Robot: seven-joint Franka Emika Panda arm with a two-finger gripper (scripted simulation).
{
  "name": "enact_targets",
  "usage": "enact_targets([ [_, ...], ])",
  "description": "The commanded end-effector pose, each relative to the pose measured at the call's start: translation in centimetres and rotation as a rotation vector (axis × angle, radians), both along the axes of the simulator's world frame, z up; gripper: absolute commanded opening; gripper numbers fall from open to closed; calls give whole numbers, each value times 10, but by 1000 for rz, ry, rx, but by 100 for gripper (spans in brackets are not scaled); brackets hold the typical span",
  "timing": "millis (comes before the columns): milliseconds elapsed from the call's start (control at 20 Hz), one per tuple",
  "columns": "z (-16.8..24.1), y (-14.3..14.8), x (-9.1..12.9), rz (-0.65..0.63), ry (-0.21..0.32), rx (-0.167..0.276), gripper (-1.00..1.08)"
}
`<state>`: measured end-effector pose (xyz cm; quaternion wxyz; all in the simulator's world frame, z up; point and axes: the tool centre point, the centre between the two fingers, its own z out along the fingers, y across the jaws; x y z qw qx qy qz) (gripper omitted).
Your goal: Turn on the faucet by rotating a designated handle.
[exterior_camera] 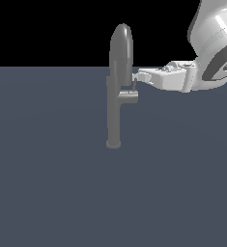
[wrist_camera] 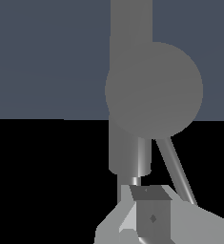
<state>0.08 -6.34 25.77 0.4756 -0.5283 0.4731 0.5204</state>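
The grey faucet (exterior_camera: 114, 116) stands upright on a small round base, its arched spout (exterior_camera: 121, 48) rising above the column. The handle (exterior_camera: 130, 97), a short stub, juts from the column toward the exterior view's right, and a thin lever (exterior_camera: 133, 86) rises from it. My gripper (exterior_camera: 135, 77) reaches in from the exterior view's right and sits at the lever's upper end, right beside the spout. In the wrist view the handle's round end (wrist_camera: 154, 90) fills the middle and the lever (wrist_camera: 176, 169) runs slantwise beside my gripper (wrist_camera: 139, 198). The fingers look pressed together with nothing between them.
The faucet stands on a flat blue-grey floor (exterior_camera: 47, 183), with black background behind it. The white arm (exterior_camera: 214, 43) enters from the exterior view's upper right.
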Motion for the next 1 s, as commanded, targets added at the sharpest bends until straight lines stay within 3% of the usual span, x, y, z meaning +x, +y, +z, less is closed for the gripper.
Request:
enact_targets([
  [0,0,-1,-12,8,7,5,-100],
  [150,2,-1,-8,3,-3,1,-100],
  [650,-16,-5,-44,8,7,5,-100],
  [750,-8,-4,-37,7,-11,1,-100],
  [950,-28,-5,-50,8,-1,4,-100],
])
